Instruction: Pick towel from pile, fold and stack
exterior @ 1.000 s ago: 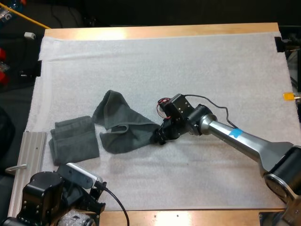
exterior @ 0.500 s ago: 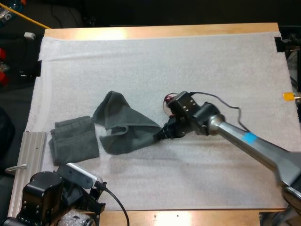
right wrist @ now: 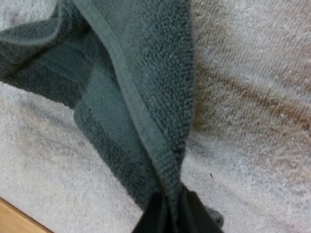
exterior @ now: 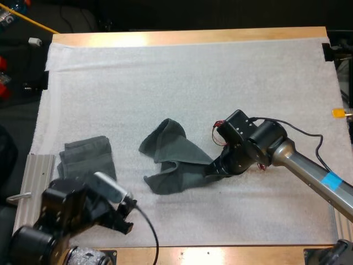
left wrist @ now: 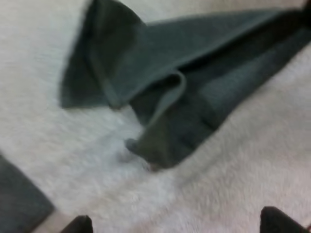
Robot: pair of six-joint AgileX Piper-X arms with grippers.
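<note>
**A:** What is changing on the left side?

**B:** The folded towel [exterior: 83, 157] is staying where it was, on the left part of the white mat [exterior: 193, 77]. The left gripper [exterior: 122, 214] is advancing from the near edge, and its arm is now covering that towel's near corner. In the left wrist view its fingertips [left wrist: 80, 225] are standing wide apart, holding nothing and facing the crumpled towel.

**A:** And at the middle?

**B:** The crumpled towel [exterior: 174, 157] is travelling rightward. A second ago it was lying just beside the folded towel; now it is well apart from it, near the mat's centre. The right gripper [exterior: 215, 169] is clamping one corner and drawing the cloth into a ridge.

**A:** What is that meaning for the task?

**B:** In my judgement the pick is done and the towel is being cleared for spreading. Folding and stacking are not yet begun. The left gripper is probably heading for a second corner.

**A:** What is staying unclear?

**B:** The gripped corner is disappearing between the right fingers. The layer count of the folded towel cannot be told. The left wrist view is blurring the cloth edges.
</note>
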